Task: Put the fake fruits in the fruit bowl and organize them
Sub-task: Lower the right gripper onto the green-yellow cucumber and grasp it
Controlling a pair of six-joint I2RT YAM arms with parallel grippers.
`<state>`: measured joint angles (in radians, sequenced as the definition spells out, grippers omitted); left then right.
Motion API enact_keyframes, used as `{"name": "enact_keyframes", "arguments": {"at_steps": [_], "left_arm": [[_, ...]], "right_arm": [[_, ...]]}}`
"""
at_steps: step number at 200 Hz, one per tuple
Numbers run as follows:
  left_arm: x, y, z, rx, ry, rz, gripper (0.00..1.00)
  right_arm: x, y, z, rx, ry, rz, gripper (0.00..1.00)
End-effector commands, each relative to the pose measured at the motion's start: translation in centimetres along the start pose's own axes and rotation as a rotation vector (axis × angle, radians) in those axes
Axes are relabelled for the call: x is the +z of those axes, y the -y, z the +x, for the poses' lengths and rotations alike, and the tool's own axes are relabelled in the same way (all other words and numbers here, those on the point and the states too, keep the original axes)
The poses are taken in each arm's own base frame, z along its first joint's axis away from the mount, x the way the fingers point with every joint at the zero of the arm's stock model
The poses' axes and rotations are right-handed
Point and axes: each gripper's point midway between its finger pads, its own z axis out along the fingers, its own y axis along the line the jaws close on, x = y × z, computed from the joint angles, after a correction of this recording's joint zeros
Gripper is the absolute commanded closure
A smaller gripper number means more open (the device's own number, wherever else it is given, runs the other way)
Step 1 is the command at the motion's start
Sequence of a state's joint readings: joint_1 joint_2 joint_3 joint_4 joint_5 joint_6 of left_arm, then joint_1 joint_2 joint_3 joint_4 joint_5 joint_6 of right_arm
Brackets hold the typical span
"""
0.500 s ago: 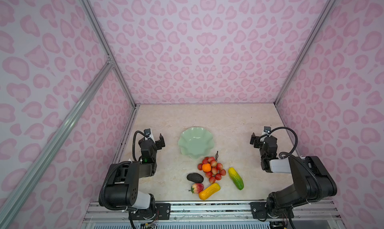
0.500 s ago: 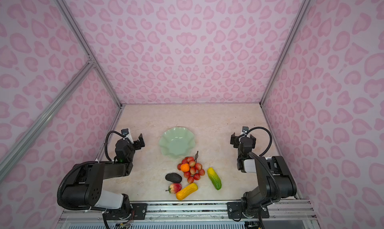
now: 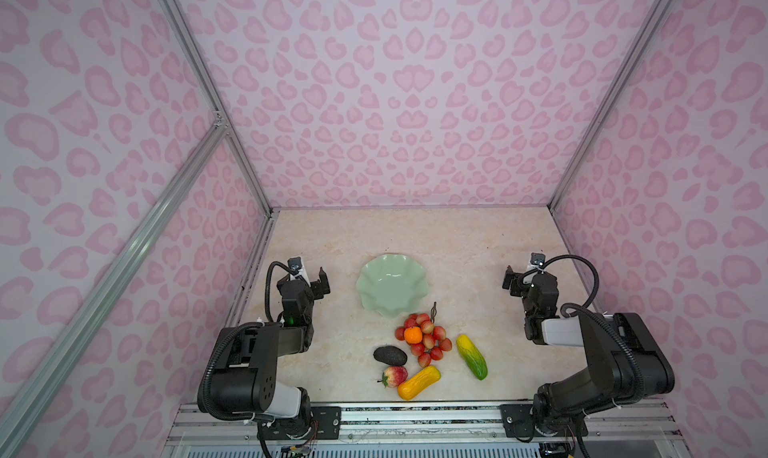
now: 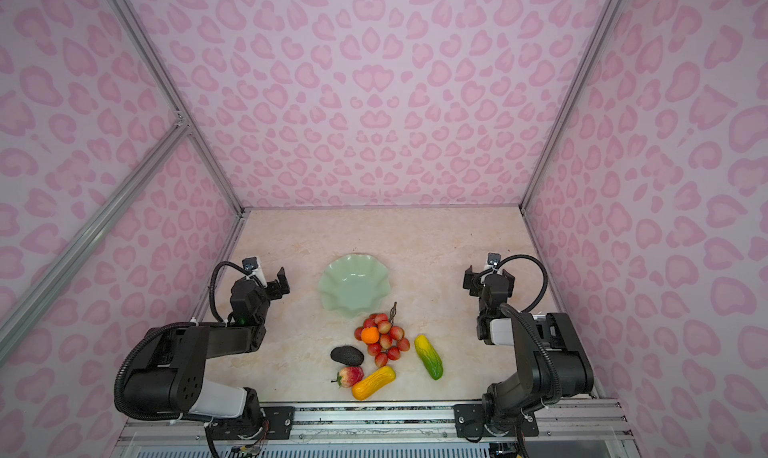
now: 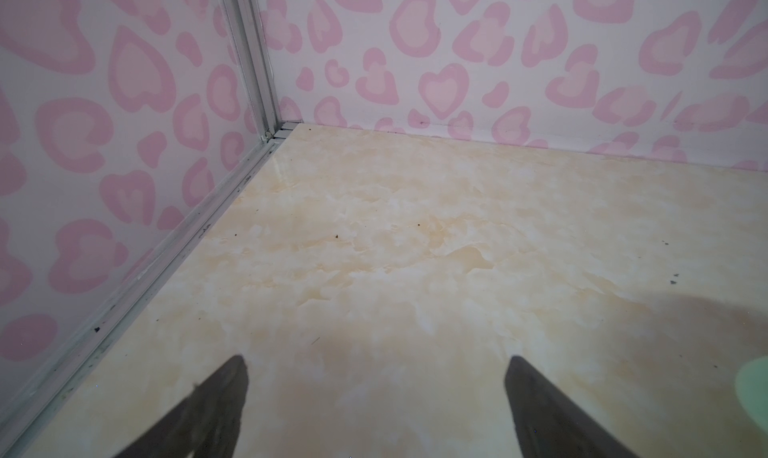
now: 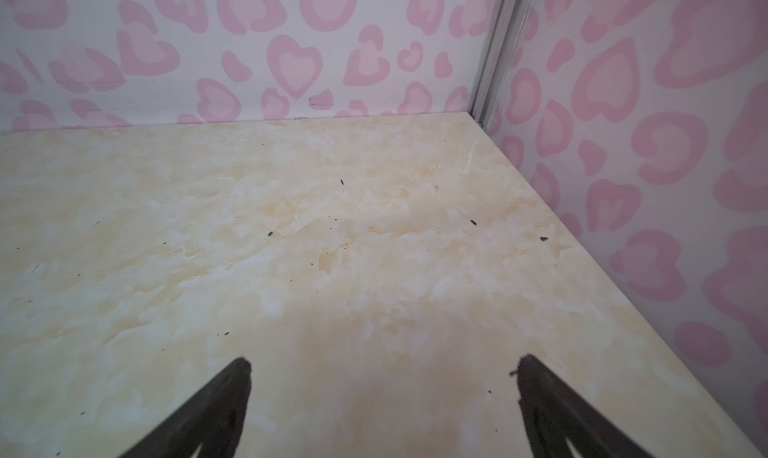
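Observation:
In both top views the pale green scalloped fruit bowl (image 3: pixel 391 285) (image 4: pixel 354 285) stands empty mid-table. The fake fruits lie just in front of it: a red berry bunch (image 3: pixel 428 343) with a small orange (image 3: pixel 412 334) on it, a dark avocado (image 3: pixel 390 355), a strawberry (image 3: pixel 395 375), a yellow-orange oblong (image 3: pixel 418 382) and a yellow-green oblong (image 3: pixel 471 356). My left gripper (image 3: pixel 312 275) (image 5: pixel 376 364) is open and empty, left of the bowl. On the right side my right gripper (image 3: pixel 521 275) (image 6: pixel 384 364) hangs open and empty over bare table.
Pink heart-patterned walls with metal corner posts (image 5: pixel 249 60) (image 6: pixel 494 48) close in the table on three sides. A metal rail (image 3: pixel 415 414) runs along the front edge by both arm bases. A sliver of the bowl (image 5: pixel 754 387) shows in the left wrist view.

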<state>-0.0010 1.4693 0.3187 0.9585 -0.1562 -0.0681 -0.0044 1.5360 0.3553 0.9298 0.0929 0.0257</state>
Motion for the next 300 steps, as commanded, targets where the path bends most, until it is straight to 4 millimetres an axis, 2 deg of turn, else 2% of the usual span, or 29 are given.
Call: {"name": "enact_keyframes", "arguments": {"at_steps": [1,76,101,108,115,135,147,161,173,186,202,223,256,275,300], "left_arm": [[0.2,0.2,-0.9,0.003,0.030,0.008,0.02],[0.1,0.2,-0.9,0.002,0.032,0.010,0.01],[-0.1,0.0,-1.7,-0.003,0.036,-0.002,0.01],[-0.2,-0.2,-2.4,-0.004,0.028,-0.017,0.01],[-0.4,-0.6,-3.1,-0.013,0.020,-0.042,0.01],[-0.7,-1.6,-4.9,-0.052,-0.001,-0.107,0.03],[-1.3,-1.7,-6.0,-0.142,0.013,-0.112,0.03],[-2.1,-0.4,-7.1,-0.229,0.030,-0.029,0.03],[-2.6,0.8,-7.6,-0.328,0.010,0.040,0.04],[-3.1,2.7,-7.6,-0.411,-0.033,0.149,0.06],[-3.7,5.0,-7.1,-0.454,-0.094,0.277,0.09],[-4.3,6.3,-6.5,-0.478,-0.156,0.349,0.11],[-5.0,6.8,-6.8,-0.466,-0.164,0.384,0.12],[-5.3,6.8,-7.1,-0.466,-0.155,0.388,0.12],[-5.8,6.7,-7.3,-0.466,-0.152,0.384,0.12]], "right_arm": [[0.1,-0.3,-0.1,0.005,0.001,-0.016,0.01],[-0.1,-0.3,-0.1,0.004,0.008,-0.017,0.00],[-0.2,-0.2,-0.3,0.005,0.020,-0.008,0.09],[-0.4,0.2,-1.7,0.023,0.068,0.020,0.08],[-0.4,0.7,-2.1,0.026,0.027,0.048,0.07],[-1.8,2.0,-6.3,0.079,-0.019,0.118,0.05],[-2.8,1.9,-8.8,0.164,-0.018,0.110,0.04],[-3.8,1.3,-9.2,0.335,-0.067,0.078,0.01],[-4.6,-0.7,-8.5,0.383,-0.143,-0.038,0.01],[-6.0,-3.6,-7.1,0.350,-0.214,-0.168,0.02],[-8.3,-6.0,-4.2,0.274,-0.316,-0.219,0.05],[-12.1,-8.8,0.1,0.134,-0.480,-0.265,0.06],[-17.0,-11.6,5.8,0.012,-0.651,-0.337,0.06],[-18.9,-13.3,8.5,-0.014,-0.705,-0.411,0.07],[-20.6,-14.5,11.8,-0.057,-0.788,-0.457,0.10]]}}
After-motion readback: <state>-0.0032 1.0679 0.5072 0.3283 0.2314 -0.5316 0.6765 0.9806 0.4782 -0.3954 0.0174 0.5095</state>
